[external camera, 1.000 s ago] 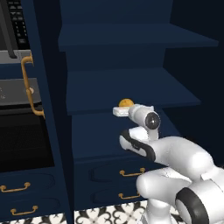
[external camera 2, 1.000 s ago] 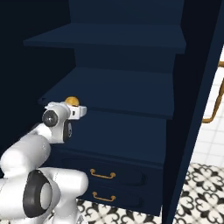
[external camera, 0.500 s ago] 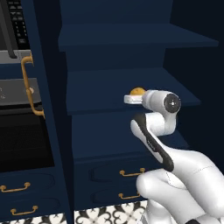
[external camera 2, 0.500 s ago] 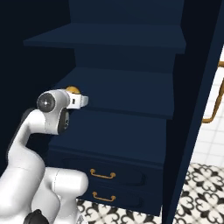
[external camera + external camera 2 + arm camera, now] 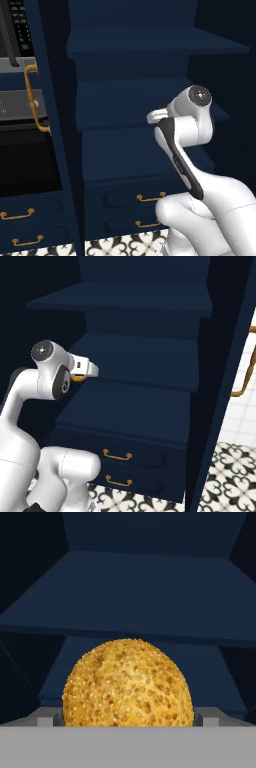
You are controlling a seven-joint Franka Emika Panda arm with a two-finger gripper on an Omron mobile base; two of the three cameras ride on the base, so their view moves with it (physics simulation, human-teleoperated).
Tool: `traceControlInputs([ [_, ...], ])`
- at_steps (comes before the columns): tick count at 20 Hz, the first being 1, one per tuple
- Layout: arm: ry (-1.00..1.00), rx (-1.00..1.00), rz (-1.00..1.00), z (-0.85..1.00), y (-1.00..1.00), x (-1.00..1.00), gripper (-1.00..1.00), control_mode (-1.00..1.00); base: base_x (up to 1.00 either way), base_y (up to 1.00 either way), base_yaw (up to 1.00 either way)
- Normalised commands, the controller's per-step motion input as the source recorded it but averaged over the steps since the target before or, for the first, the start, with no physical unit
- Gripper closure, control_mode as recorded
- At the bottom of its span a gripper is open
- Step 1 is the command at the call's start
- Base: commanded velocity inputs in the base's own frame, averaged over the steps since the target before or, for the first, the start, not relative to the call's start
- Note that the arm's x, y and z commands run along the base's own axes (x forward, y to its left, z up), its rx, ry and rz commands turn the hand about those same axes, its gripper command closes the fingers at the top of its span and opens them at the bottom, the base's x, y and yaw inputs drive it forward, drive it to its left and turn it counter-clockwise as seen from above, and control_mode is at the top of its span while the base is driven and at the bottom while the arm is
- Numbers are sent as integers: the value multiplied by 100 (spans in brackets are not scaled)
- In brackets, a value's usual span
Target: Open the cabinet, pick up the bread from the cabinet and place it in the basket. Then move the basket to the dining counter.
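The cabinet [image 5: 130, 50] stands open, its navy shelves bare. The bread [image 5: 127, 684], a golden seeded round lump, is held in my gripper and looms large in the hand view. A sliver of the bread [image 5: 77, 377] shows under the hand in the right base view. My gripper [image 5: 127, 718] is closed on the bread, with one fingertip low on each side of it. The gripper [image 5: 152, 117] [image 5: 92, 370] reaches over the front edge of the middle shelf. The basket and the dining counter are out of view.
The open left door with its long brass handle [image 5: 32, 97] stands beside a built-in oven [image 5: 15, 30]. The right door's handle [image 5: 245, 371] is at the far right. Two drawers with short brass handles [image 5: 150, 197] sit below the shelves, above a patterned tile floor [image 5: 230, 466].
The arm has risen and swung the hand forward to the middle shelf, carrying the bread along in the fingers. The jaws have stayed closed on it.
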Motion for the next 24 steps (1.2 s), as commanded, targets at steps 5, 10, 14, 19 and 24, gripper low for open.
traceControlInputs([
  [5, 19, -4, 0, -11, -16, -9, 100, -100, 0, 0, 0],
  [10, 3, 3, 0, -39, -10, -13, 100, -100, 0, 0, 0],
  [14, 1, 4, 0, -46, -5, -25, 100, -100, 0, 0, 0],
  [19, 0, 0, -1, -2, -5, -35, 100, -100, 0, 0, 0],
  [24, -11, 3, -5, 0, -15, -30, 100, -100, 0, 0, 0],
])
